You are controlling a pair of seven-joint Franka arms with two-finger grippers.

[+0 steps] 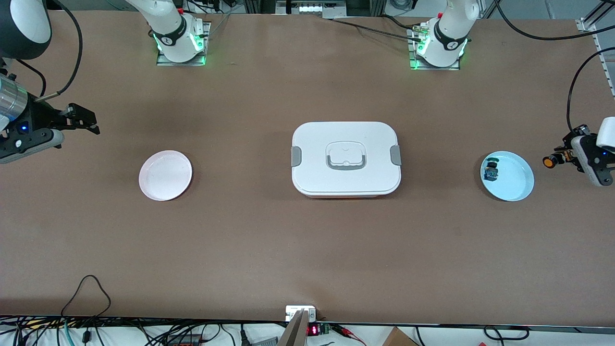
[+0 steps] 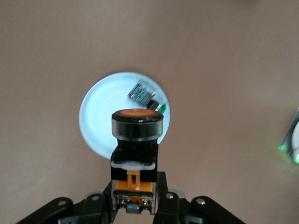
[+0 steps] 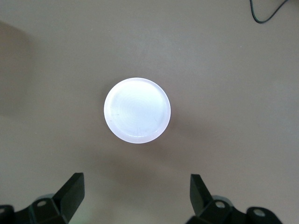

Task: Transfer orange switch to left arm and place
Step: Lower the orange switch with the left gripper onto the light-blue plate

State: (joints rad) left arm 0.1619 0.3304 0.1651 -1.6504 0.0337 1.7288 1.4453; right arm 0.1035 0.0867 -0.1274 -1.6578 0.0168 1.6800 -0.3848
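Observation:
The orange switch (image 1: 548, 161) is held in my left gripper (image 1: 563, 156), up in the air beside the pale blue plate (image 1: 516, 185) at the left arm's end of the table. In the left wrist view the switch (image 2: 136, 140) stands between the shut fingers, orange cap outward, over the blue plate (image 2: 93, 121). My right gripper (image 1: 85, 121) is open and empty, in the air near the pink plate (image 1: 165, 175); the right wrist view shows that plate (image 3: 137, 110) below its spread fingers (image 3: 72, 191). The white box (image 1: 346, 159) sits mid-table between the plates.
A blue-bodied switch with a green cap (image 1: 491, 171) lies on the blue plate, also in the left wrist view (image 2: 142, 95). Arm bases (image 1: 180, 41) (image 1: 439, 45) stand along the table's edge farthest from the front camera. Cables hang at the nearest edge.

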